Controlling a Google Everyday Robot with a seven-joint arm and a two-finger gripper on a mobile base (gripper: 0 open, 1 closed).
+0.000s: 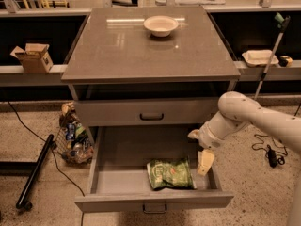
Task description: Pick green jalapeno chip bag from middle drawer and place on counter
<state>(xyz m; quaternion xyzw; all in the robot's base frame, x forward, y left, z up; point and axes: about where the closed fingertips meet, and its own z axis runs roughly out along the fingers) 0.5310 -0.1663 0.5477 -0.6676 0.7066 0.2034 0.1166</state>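
The green jalapeno chip bag lies flat in the front right part of the open middle drawer. My gripper hangs from the white arm at the drawer's right side, just right of the bag and slightly above it, pointing down. It holds nothing. The counter is the glossy grey-brown top of the cabinet, with a white bowl near its back edge.
A shallower closed drawer sits above the open one. A heap of colourful wrappers lies on the floor left of the cabinet. A cardboard box sits on the left ledge, a white tray on the right ledge. A black bar lies on the floor.
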